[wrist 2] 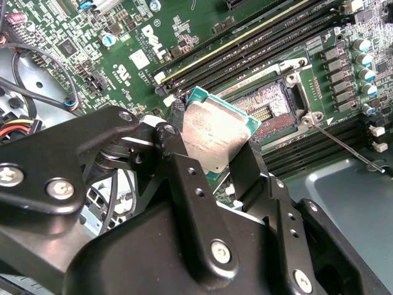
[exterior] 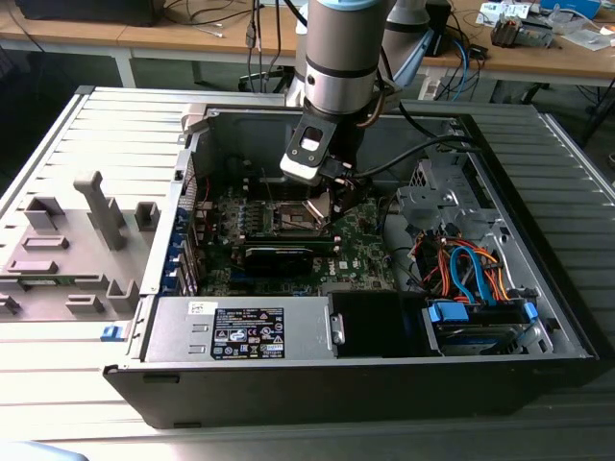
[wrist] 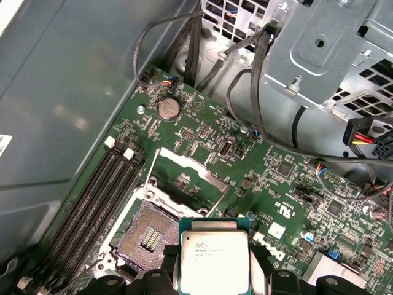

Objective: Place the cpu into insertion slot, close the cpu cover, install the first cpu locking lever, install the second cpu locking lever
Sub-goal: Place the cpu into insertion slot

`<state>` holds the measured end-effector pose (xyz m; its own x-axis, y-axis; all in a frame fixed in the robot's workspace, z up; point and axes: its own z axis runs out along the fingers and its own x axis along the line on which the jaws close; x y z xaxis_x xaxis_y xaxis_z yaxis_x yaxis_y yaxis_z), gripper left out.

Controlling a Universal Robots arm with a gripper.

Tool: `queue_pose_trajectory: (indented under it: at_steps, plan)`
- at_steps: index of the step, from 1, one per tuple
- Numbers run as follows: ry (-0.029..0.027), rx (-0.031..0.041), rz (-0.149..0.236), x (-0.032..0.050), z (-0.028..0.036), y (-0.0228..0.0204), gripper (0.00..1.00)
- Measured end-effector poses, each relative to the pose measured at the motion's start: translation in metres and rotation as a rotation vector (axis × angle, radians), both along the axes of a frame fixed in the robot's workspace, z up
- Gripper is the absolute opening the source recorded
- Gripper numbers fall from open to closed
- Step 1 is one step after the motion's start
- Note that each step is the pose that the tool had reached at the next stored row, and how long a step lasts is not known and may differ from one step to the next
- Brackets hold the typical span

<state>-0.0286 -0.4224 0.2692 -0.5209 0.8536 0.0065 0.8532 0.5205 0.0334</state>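
Note:
My gripper point(wrist 2: 209, 150) is shut on the cpu point(wrist 2: 212, 135), a small square chip with a silver-grey top and a green edge, pinched by two opposite sides between black fingers point(wrist 2: 174, 144). The chip hangs tilted just beside and above the insertion slot point(wrist 2: 270, 110), a dark square socket with a silvery border and bare contacts. In the first wrist view the cpu point(wrist: 214, 261) sits close to the slot point(wrist: 150, 236), and the cpu cover point(wrist: 184, 172) stands swung open behind it. A thin wire locking lever point(wrist 2: 344, 147) sticks out, unlatched. In the exterior view the gripper point(exterior: 322, 197) reaches into the case over the slot point(exterior: 288, 216).
Long black memory slots point(wrist: 98, 196) flank the socket on both sides. A black card point(exterior: 279, 254) lies just in front of it. Loose cables point(wrist: 258, 80) and a metal drive cage point(exterior: 437, 197) stand on the exterior view's right. A grey power supply point(exterior: 240, 331) lines the case front.

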Motion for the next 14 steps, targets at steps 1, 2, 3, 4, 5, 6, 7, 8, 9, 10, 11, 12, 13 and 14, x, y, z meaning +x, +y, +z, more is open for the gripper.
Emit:
queue_pose_trajectory:
  at_steps: [1, 2, 3, 4, 5, 6, 7, 8, 9, 10, 11, 12, 13, 14]
  plan:
    - [0.0001, 0.0, -0.001, 0.0, 0.0, 0.0, 0.55]
    - [0.0001, 0.0, -0.001, 0.0, 0.0, 0.0, 0.55]
    - [0.0001, 0.0, -0.002, 0.0, 0.0, 0.0, 0.55]
    - [0.0, -0.0001, -0.002, 0.0, 0.0, 0.0, 0.55]
    - [0.0, 0.0, -0.003, 0.0, 0.0, 0.0, 0.55]
    - [0.0, 0.0, -0.003, 0.0, 0.0, 0.0, 0.55]
    - [0.0, 0.0, -0.004, 0.0, 0.0, 0.0, 0.55]
    - [0.0, 0.0, -0.004, 0.0, 0.0, 0.0, 0.55]
    - [0.0, -0.0001, -0.005, 0.0, 0.0, 0.0, 0.55]
    - [0.0001, 0.0, -0.006, 0.0, 0.0, 0.0, 0.55]
    - [0.0, 0.0, -0.006, 0.0, 0.0, 0.0, 0.55]
    - [0.0001, 0.0, -0.007, 0.0, 0.0, 0.0, 0.55]
    - [0.0, -0.0001, -0.007, 0.0, 0.0, 0.0, 0.55]
    - [0.0, 0.0, -0.007, 0.0, 0.0, 0.0, 0.55]
